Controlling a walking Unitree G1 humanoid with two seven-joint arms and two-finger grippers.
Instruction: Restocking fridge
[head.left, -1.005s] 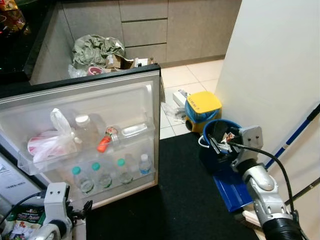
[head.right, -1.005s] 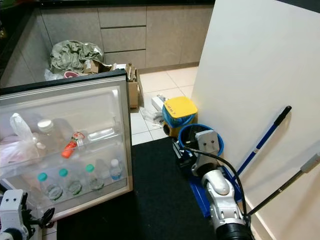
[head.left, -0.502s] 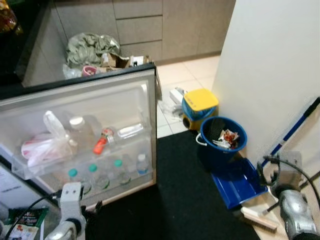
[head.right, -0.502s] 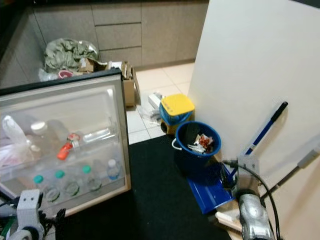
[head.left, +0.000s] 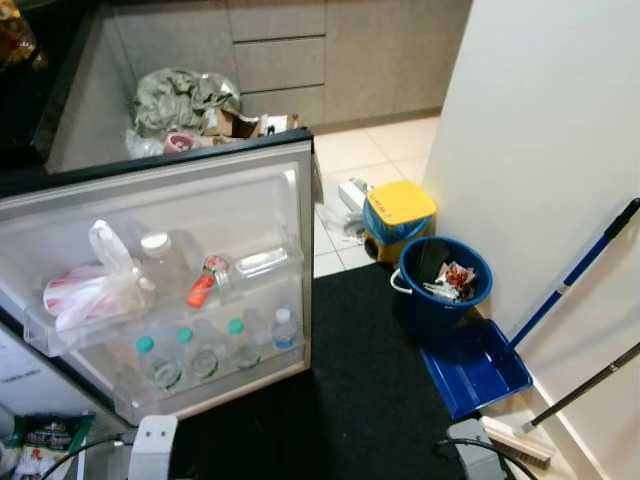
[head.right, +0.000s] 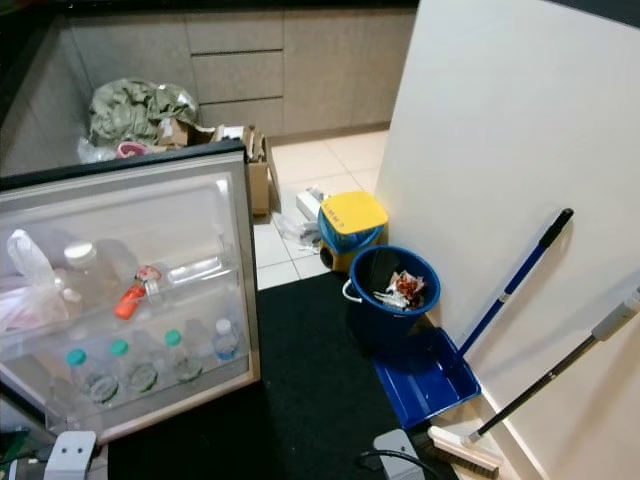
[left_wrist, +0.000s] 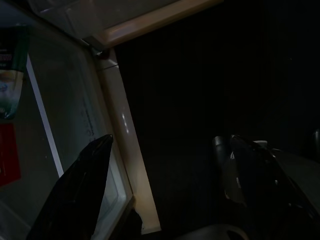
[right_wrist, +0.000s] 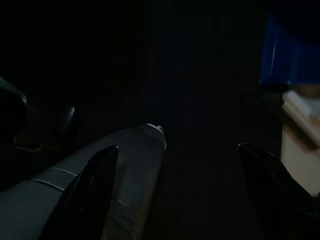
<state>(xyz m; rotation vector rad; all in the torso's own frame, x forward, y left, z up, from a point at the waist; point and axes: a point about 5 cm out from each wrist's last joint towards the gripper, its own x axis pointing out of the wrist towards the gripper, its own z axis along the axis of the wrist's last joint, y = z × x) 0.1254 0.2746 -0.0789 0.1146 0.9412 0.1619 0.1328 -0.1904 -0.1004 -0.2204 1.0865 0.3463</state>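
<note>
Kitchen floor, open fridge door (head.left: 200, 200)

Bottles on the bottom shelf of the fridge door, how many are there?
4, standing in a row on the door's bottom shelf: three green-capped bottles, then one white-capped bottle nearest the door's edge. More may hide behind.

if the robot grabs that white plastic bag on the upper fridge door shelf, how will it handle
The white plastic bag looks thin and crumpled, so probably floppy and apt to sag. Its knotted top stands up, likely the easiest grip. Something reddish shows through; its weight can't be judged.
</note>
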